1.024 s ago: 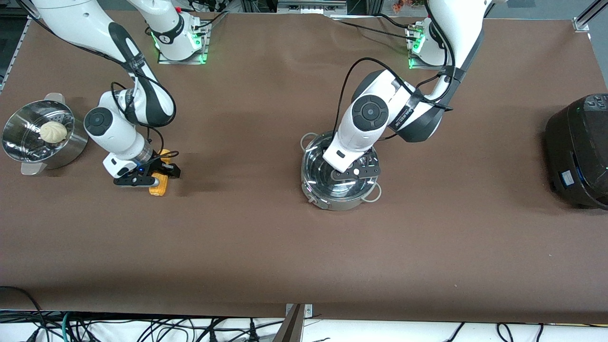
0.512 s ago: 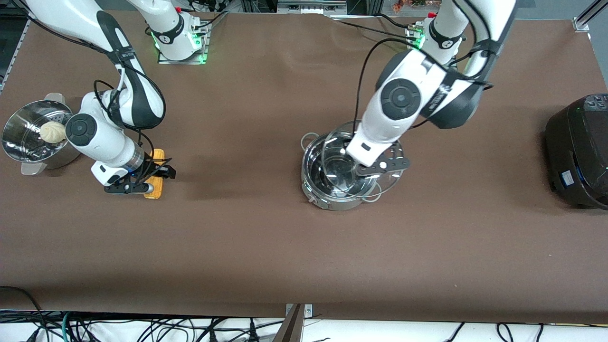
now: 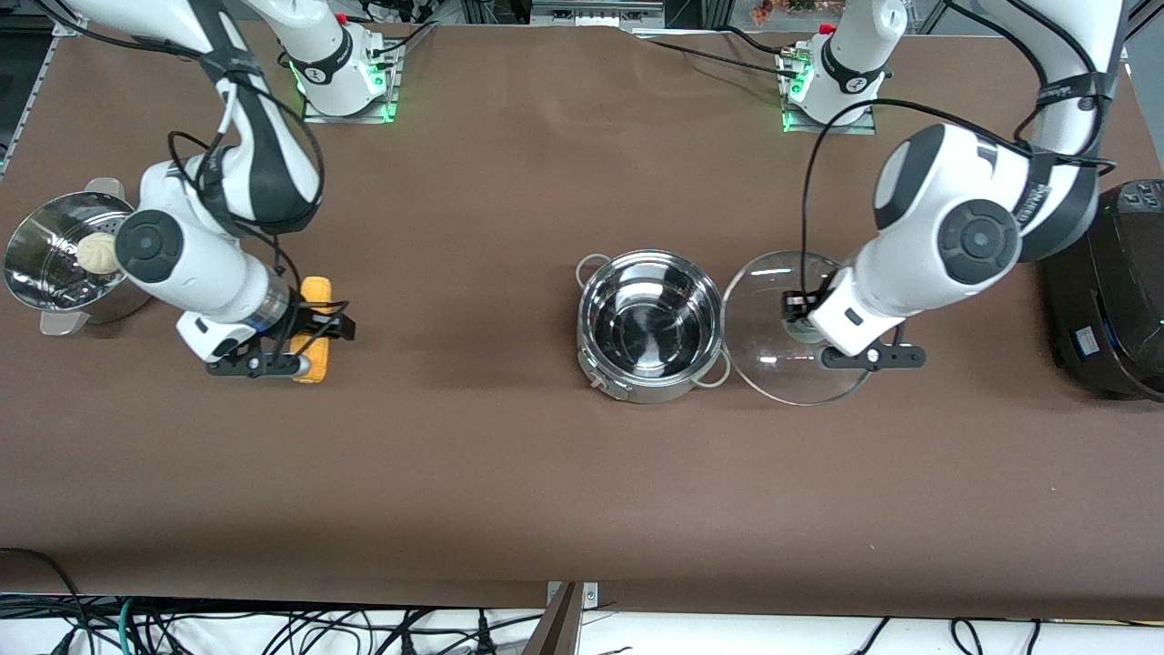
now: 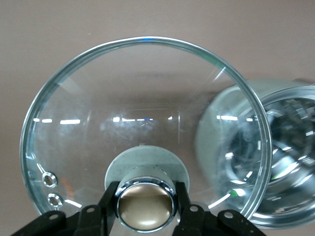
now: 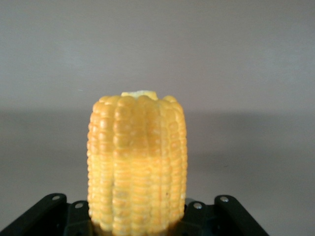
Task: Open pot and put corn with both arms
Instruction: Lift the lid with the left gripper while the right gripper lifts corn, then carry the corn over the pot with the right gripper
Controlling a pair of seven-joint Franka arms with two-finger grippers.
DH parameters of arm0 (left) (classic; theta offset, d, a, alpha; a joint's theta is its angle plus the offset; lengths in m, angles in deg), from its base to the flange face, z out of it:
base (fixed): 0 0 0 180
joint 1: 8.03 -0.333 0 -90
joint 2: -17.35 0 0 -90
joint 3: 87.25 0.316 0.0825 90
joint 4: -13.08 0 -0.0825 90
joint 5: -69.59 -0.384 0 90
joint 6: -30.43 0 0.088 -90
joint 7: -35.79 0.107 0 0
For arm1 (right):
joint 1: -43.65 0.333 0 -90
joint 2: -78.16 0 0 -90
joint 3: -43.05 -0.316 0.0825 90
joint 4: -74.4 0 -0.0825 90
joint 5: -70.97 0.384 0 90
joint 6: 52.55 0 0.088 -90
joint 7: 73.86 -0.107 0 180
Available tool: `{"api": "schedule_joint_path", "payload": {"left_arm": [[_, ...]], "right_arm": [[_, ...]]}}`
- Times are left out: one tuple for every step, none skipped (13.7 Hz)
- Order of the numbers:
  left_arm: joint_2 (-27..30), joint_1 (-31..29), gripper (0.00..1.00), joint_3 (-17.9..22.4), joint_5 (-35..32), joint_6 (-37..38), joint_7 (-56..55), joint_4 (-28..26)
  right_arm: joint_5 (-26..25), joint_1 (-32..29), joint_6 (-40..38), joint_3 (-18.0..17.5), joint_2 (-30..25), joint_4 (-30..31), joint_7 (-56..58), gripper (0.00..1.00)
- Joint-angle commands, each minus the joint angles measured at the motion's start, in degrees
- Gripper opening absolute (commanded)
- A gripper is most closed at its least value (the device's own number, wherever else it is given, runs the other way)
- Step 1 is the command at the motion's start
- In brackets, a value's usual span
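The steel pot point(image 3: 650, 327) stands open and empty at mid-table; it also shows in the left wrist view point(image 4: 290, 162). My left gripper point(image 3: 800, 326) is shut on the brass knob point(image 4: 145, 205) of the glass lid point(image 3: 773, 364). It holds the lid point(image 4: 142, 123) over the table beside the pot, toward the left arm's end. My right gripper point(image 3: 300, 344) is shut on the yellow corn point(image 3: 315, 293) near the right arm's end, well above the table. In the right wrist view the corn point(image 5: 138, 162) stands out between the jaws of my right gripper point(image 5: 138, 223).
A perforated steel steamer bowl point(image 3: 36, 273) holding a white bun point(image 3: 95, 253) stands at the right arm's end. A big black cooker point(image 3: 1105, 282) stands at the left arm's end, close to the left arm's elbow.
My left gripper lifted the lid off the pot and carried it toward the left arm's end. My right gripper closed on the corn and lifted it.
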Motion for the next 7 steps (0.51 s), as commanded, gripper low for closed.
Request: {"api": "schedule_joint_path", "payload": {"left_arm": [[4.0, -1.3, 0.00, 4.1, 1.6, -1.4, 10.4, -6.0], [4.0, -1.5, 0.00, 5.5, 1.6, -2.6, 13.5, -7.4], [4.0, -2.2, 0.00, 6.9, 1.3, -4.9, 16.4, -9.3], [4.0, -2.6, 0.00, 7.9, 1.2, -7.8, 19.3, -11.6], [3.9, -3.0, 0.00, 8.9, 1.1, -11.1, 21.9, -13.6], [3.8, -3.3, 0.00, 9.8, 0.9, -14.2, 23.7, -15.8], [3.4, -3.3, 0.00, 10.2, 0.9, -17.4, 25.0, -17.6]], "right_arm": [[0.6, 6.2, -1.6, 0.0, 0.1, -2.8, -8.3, 0.00], [0.7, 9.0, -1.6, 0.0, 0.2, -3.8, -11.5, 0.00], [0.8, 11.7, -1.7, 0.0, 0.5, -5.3, -14.7, 0.00], [0.8, 13.7, -1.7, 0.0, 0.8, -7.0, -17.4, 0.00], [0.9, 15.4, -1.8, 0.0, 1.7, -8.7, -18.7, 0.00], [0.8, 17.4, -2.7, 0.0, 2.7, -11.1, -19.2, 0.00], [0.4, 19.9, -4.8, 0.0, 4.5, -14.4, -19.3, 0.00]]}}
